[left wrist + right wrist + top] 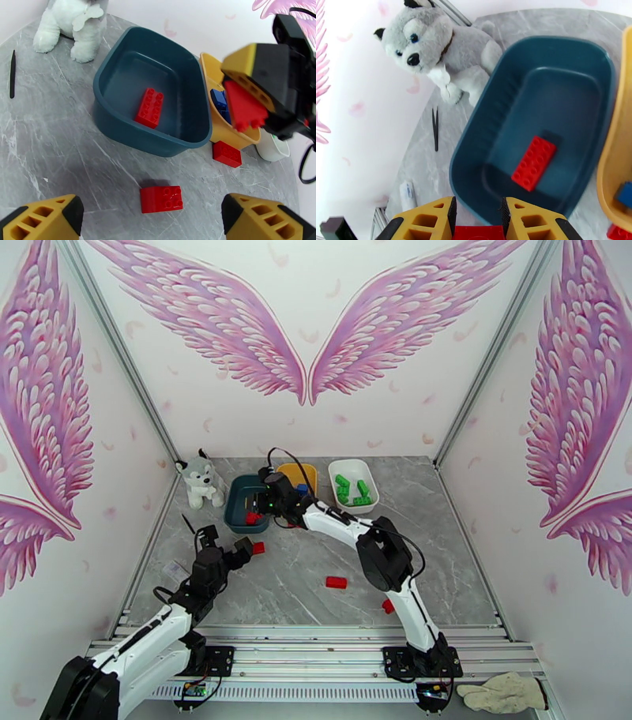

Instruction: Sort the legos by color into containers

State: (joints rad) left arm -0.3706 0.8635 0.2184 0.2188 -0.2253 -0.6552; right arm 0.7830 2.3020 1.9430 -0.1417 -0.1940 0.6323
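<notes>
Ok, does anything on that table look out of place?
A plush husky sits beside the dark teal tray with a thin black tool lying nearby; neither fits brick sorting. A glove lies past the near right corner of the table. Nothing looks spilled or damaged.

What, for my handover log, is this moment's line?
right claw: shut on red brick, by teal tray | left claw: open, facing loose red brick | in tray: long red brick

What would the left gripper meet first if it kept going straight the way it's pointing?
The left gripper would probably meet the loose red lego on the table, centred ahead of its open jaws; the dark teal tray lies beyond.
</notes>
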